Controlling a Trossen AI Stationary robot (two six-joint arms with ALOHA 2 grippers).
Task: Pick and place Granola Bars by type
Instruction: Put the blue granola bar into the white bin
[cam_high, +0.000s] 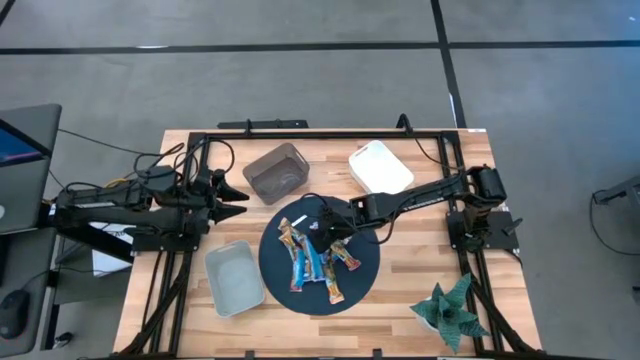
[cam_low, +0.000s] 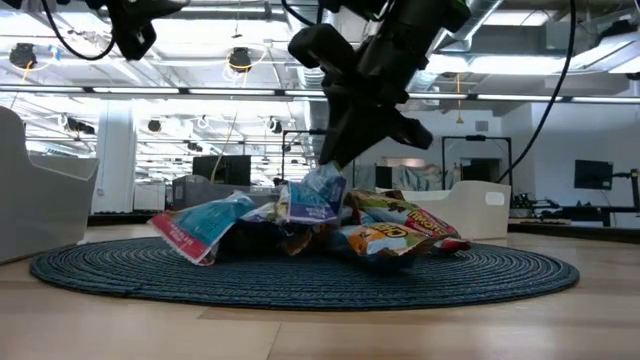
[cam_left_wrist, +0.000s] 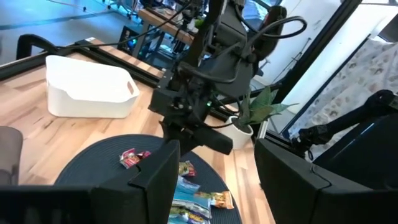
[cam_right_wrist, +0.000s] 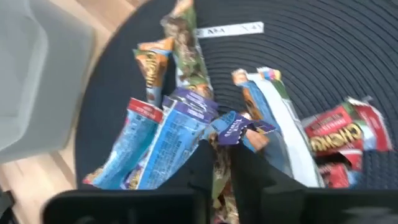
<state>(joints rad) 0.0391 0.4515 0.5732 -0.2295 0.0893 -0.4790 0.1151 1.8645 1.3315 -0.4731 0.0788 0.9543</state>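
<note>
Wooden worktop (cam_high: 420, 290) with round dark mat (cam_high: 275, 285) carrying the heaped granola bars (cam_high: 315, 262). Right gripper (cam_high: 328, 232), jaws clenched on a purple-wrapped bar (cam_low: 315, 195), is directly above; left gripper (cam_high: 238, 195) waits well apart, jaws released.

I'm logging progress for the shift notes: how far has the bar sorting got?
Barely begun. The dark bin, white bin and grey bin all look empty. The granola bars are heaped on the round mat. The right gripper is down in the heap, shut on a purple-wrapped bar. The left gripper waits beside the dark bin, open. Nearly every bar remains.
</note>
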